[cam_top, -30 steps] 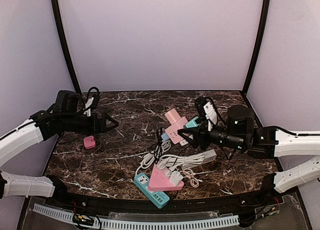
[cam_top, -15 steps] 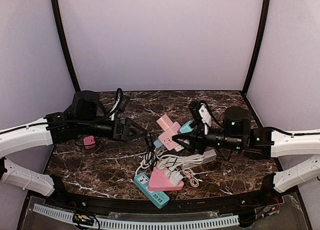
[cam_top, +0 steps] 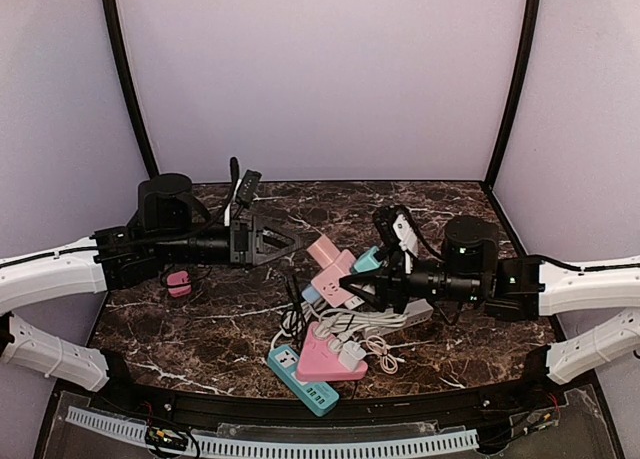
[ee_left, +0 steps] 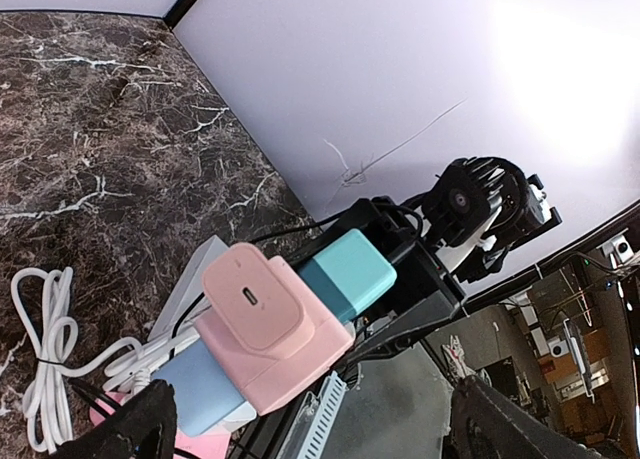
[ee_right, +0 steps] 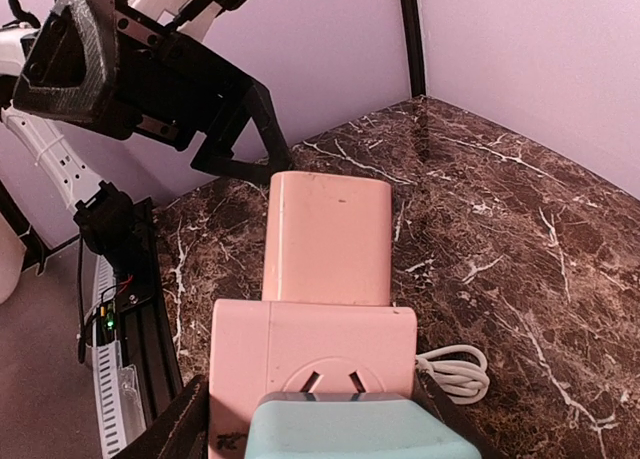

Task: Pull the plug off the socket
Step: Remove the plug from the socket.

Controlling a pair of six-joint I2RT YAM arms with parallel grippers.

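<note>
Pink plug (cam_top: 322, 251) is sitting in the pink socket cube (cam_top: 338, 282), and the pair is being held up over the middle of the marble table (cam_top: 200, 319), about midway between its far and near edges. A tangle of power strips (cam_top: 312, 367) is lying below it toward the near edge. Your right gripper (cam_top: 358, 285) is clamping the cube from the right-edge side, so it is acting as your anchor. Your left gripper (cam_top: 285, 243) is hovering just beside the plug on the left-edge side, jaws spread wide with nothing between them. You are probably dealing with a light, rigid, smooth-shelled plastic block: it is unlikely to flex, but the glossy sides may be slippery under the pads, and the prongs will likely bind if you pull crooked. Consider taking it across its two broad flat sides, clear of the cube, and drawing straight along its length. The top camera is giving you the spacing of both arms. The right wrist camera is showing the plug's long flat side, its seam at the cube and an unused outlet (ee_right: 322, 382). The left wrist camera is giving the clearest look at the teal plug (ee_left: 345, 274) and pale blue plug (ee_left: 205, 389) crowding the cube. It alone is revealing the small port (ee_left: 253, 297) in the plug's end face.
</note>
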